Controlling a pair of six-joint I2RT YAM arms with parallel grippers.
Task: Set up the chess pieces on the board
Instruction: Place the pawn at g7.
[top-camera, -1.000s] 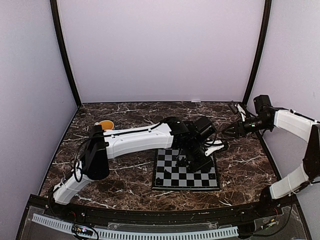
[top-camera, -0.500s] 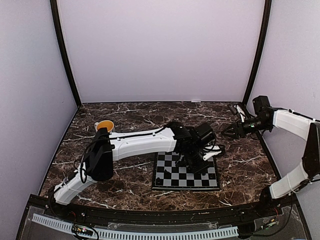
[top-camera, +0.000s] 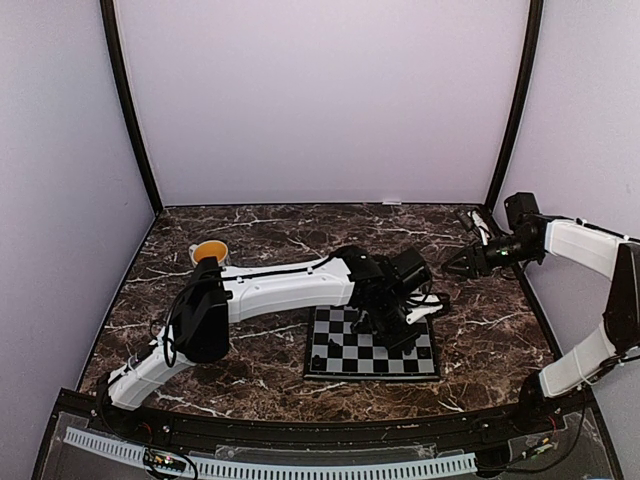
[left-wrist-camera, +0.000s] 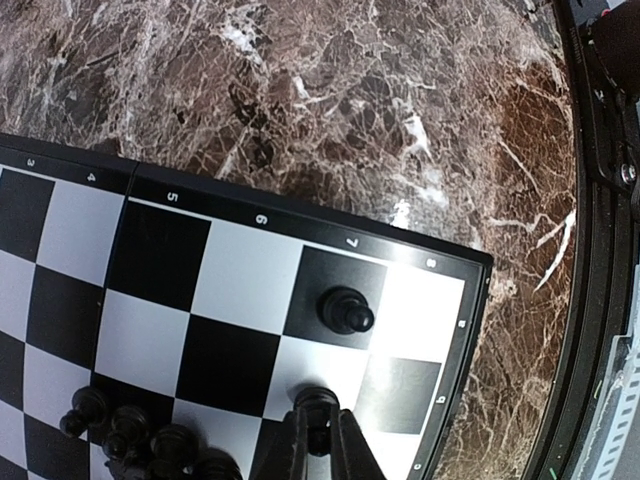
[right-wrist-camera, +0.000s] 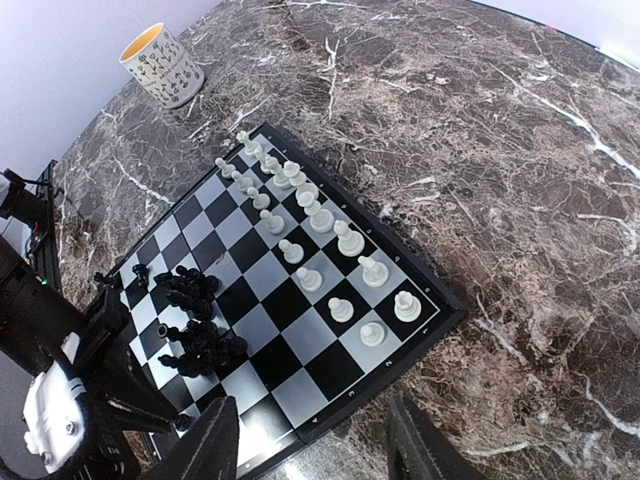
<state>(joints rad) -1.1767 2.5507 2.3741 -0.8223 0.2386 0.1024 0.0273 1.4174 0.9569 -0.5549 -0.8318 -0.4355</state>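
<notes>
The board (top-camera: 345, 362) lies in front of the arms. In the right wrist view white chess pieces (right-wrist-camera: 322, 222) stand in two rows along the board's (right-wrist-camera: 300, 330) right side, and black pieces (right-wrist-camera: 195, 320) lie heaped at its left. My left gripper (left-wrist-camera: 318, 418) is shut on a black piece (left-wrist-camera: 316, 398) over a light square near the board's corner. I cannot tell if the piece touches the board. One black pawn (left-wrist-camera: 345, 310) stands on the dark square beyond it. My right gripper (right-wrist-camera: 315, 450) is open and empty, high off the board's right edge.
A white mug (top-camera: 210, 252) with a yellow inside stands at the back left, also in the right wrist view (right-wrist-camera: 162, 65). Several black pieces (left-wrist-camera: 140, 435) crowd close to the left of my left gripper. The left arm (top-camera: 290, 285) stretches across the table over the board.
The left arm has shifted slightly and sunk lower over the board's far right part, still holding the black piece. The right arm has hardly moved.
</notes>
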